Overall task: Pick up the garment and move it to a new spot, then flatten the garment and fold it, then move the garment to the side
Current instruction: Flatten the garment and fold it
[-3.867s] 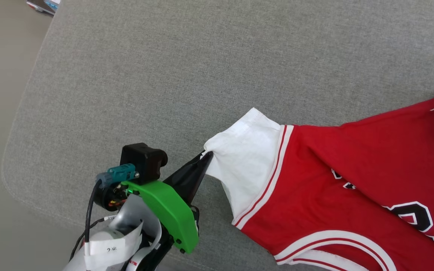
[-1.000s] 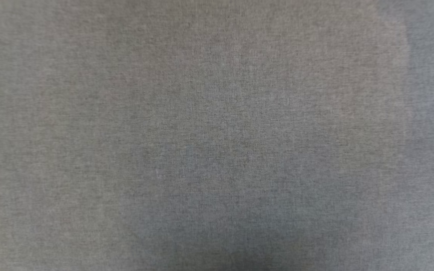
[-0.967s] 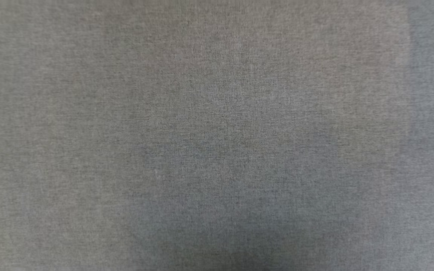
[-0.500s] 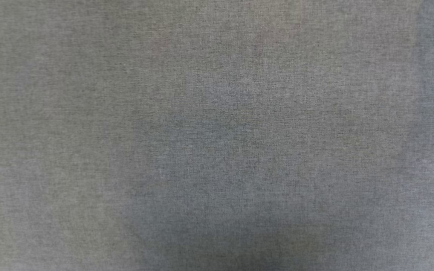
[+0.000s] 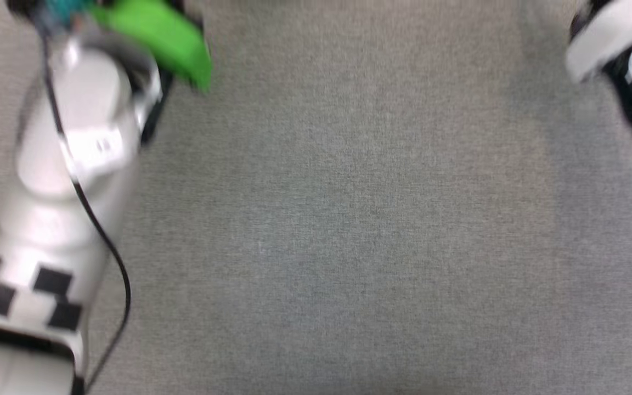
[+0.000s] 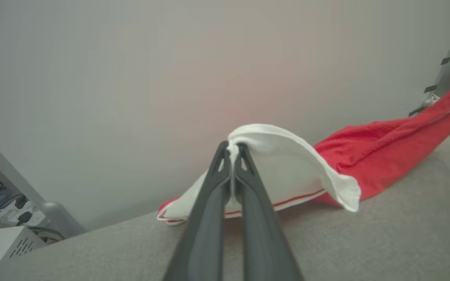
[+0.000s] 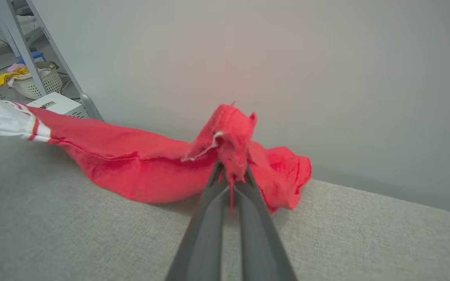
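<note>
Garment (image 6: 369, 164) stretched between my 2 grippers, its red body sagging onto the grey cushion (image 6: 365, 242) close to the wall (image 7: 287, 58). Left gripper (image 6: 233, 150): fingers pressed together on the white sleeve (image 6: 287, 171), a fold of cloth pinched at the tips. Right gripper (image 7: 231, 173): fingers clamped on a bunched red corner (image 7: 233, 132), a loose thread trailing from it. In the head view my pale left forearm (image 5: 69, 164) and right arm (image 5: 612, 38) flank bare grey fabric, both blurred. Judgement: the cloth is light, soft and limp, with no stiffness to carry its own shape, so it will droop and crease wherever unsupported. Thin pinches at a sleeve and a corner may slip under a pull; holds on seams or trimmed edges, spread wide apart, should keep it taut enough for laying flat.
</note>
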{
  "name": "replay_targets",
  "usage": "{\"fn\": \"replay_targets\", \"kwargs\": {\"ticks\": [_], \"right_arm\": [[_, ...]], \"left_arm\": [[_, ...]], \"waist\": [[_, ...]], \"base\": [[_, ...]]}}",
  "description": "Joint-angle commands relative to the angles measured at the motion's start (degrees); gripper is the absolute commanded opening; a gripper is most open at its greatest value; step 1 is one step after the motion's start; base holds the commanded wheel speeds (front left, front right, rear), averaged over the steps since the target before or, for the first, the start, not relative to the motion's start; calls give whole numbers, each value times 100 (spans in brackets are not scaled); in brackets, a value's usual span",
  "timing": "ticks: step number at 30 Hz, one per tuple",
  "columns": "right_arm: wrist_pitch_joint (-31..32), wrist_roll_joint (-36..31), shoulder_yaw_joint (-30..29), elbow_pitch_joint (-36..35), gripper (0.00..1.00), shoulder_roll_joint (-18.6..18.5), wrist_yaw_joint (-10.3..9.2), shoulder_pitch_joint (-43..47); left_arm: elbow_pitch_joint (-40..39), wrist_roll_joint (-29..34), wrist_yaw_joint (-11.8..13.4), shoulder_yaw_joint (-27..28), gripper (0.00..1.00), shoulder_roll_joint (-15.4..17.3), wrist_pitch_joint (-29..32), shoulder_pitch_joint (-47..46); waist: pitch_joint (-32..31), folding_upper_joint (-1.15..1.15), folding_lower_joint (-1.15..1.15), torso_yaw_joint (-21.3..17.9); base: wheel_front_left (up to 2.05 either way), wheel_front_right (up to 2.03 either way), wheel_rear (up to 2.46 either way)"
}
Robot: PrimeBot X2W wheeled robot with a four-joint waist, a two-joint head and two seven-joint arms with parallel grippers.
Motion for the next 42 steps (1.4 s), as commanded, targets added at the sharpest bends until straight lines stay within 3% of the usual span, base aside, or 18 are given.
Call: {"fn": "replay_targets", "kwargs": {"ticks": [1, 6, 18, 27, 42], "right_arm": [[-23, 143, 88, -25, 0, -71, -5, 256], [157, 899, 589, -124, 0, -346, -5, 1321], [281, 1884, 966, -183, 0, -629, -5, 2548], [309, 2403, 1082, -482, 0, -1031, -5, 3441], [832, 2848, 876, -1614, 0, -1770, -5, 5161]], "left_arm": [[-52, -46, 55, 23, 0, 58, -34, 365], [-150, -315, 137, 23, 0, 251, -8, 1799], [-1045, -700, 325, 1, 0, 805, 431, 3742], [-2022, -856, 301, -394, 0, 1165, 1187, 4868], [-3660, -1612, 232, -722, 0, 2116, 2624, 6353]], "waist": [[-570, 0, 1, 154], [-1193, 0, 1, 301], [-1978, 0, 1, 377], [-2546, 0, 1, 409], [-3221, 0, 1, 503]], "base": [[0, 0, 0], [0, 0, 0], [0, 0, 0], [0, 0, 0], [0, 0, 0]]}}
